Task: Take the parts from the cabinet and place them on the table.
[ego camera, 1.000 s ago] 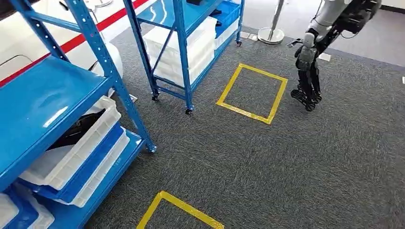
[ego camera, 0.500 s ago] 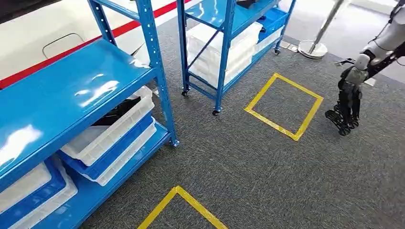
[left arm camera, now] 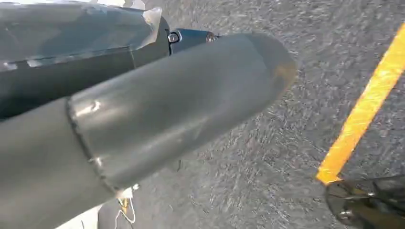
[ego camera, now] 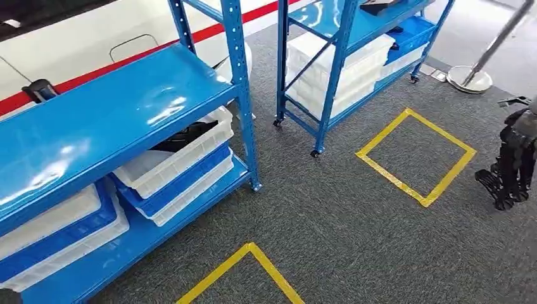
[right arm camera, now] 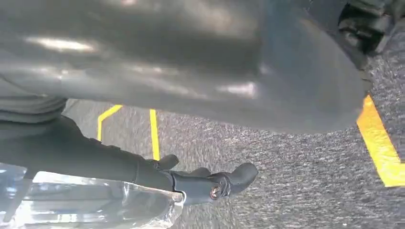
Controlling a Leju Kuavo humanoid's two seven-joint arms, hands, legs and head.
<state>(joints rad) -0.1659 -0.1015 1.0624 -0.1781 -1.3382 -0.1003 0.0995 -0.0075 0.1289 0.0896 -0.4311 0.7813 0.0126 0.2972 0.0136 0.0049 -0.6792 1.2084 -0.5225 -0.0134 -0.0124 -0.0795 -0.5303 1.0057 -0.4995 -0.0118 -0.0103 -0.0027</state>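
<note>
A blue cabinet (ego camera: 107, 120) stands at the left in the head view. Under its top shelf a white bin (ego camera: 183, 158) holds dark parts (ego camera: 187, 135), mostly hidden by the shelf. A second blue cabinet (ego camera: 354, 28) farther back carries a black item (ego camera: 380, 6) on its shelf. Another robot's hand (ego camera: 510, 174) hangs at the right edge over the carpet, well away from both cabinets, holding nothing. In the right wrist view my right hand's dark fingers (right arm camera: 210, 183) reach out over the carpet with nothing in them. In the left wrist view my left hand (left arm camera: 167, 109) appears as a thick grey thumb and cover, its fingers hidden.
Several white and blue bins (ego camera: 69, 228) are stacked on the near cabinet's lower shelves, and white bins (ego camera: 342, 63) fill the far one. Yellow tape squares (ego camera: 415, 155) mark the grey carpet. A metal post base (ego camera: 470, 79) stands at the back right.
The whole picture has shifted as the camera turned: both cabinets now lie farther right and closer. The other robot's hand sits lower and at the right edge of the picture.
</note>
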